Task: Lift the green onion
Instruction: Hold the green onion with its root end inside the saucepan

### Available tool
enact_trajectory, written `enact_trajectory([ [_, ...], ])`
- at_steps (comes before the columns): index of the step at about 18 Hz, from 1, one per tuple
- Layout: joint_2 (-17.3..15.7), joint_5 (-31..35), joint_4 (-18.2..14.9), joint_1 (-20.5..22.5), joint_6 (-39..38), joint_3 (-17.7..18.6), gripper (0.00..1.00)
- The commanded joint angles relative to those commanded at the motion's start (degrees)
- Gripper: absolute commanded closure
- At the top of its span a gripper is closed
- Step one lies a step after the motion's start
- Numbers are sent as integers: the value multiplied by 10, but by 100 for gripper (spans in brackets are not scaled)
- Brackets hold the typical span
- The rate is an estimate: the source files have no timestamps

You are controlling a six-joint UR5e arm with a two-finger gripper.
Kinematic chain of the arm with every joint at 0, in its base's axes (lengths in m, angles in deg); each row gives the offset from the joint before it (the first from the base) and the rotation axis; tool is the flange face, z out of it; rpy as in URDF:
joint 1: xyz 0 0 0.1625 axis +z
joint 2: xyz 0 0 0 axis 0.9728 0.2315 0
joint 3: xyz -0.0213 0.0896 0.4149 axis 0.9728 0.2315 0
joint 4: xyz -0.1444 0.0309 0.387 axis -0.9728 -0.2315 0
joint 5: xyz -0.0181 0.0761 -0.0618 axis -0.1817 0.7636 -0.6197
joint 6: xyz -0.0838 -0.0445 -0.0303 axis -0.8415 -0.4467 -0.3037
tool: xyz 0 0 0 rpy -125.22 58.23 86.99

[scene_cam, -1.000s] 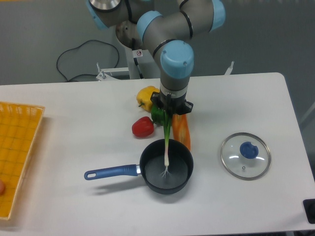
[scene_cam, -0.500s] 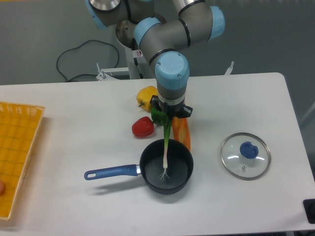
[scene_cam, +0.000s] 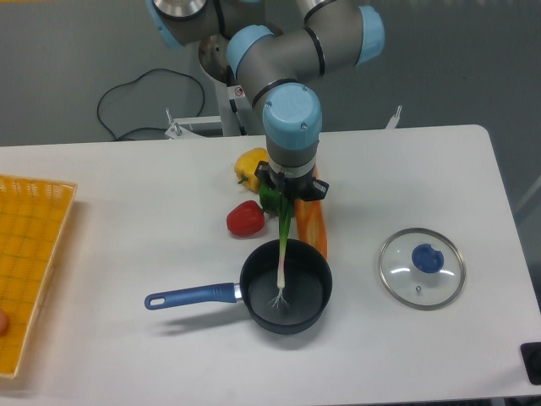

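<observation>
Already the end effector (scene_cam: 288, 196) was clamped on the green onion (scene_cam: 282, 254), which hung upright with its rooted tip inside the saucepan (scene_cam: 287, 288); seemingly lifting clear remained

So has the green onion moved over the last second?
Yes. The green onion, held by the hand, has drifted left and slightly up: its rooted tip sits further left in the pot.

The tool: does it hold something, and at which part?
The tool holds the green onion at its dark green leaf end; the white rooted tip hangs over the pot.
</observation>
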Motion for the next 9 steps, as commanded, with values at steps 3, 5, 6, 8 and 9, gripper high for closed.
enact_trajectory([
  [3,0,-2,0,0,3,-4,92],
  [5,1,-2,0,0,4,-4,92],
  [6,1,-2,0,0,4,-4,92],
  [8,1,-1,0,2,5,-4,92],
  [9,1,-1,0,2,5,-5,92],
])
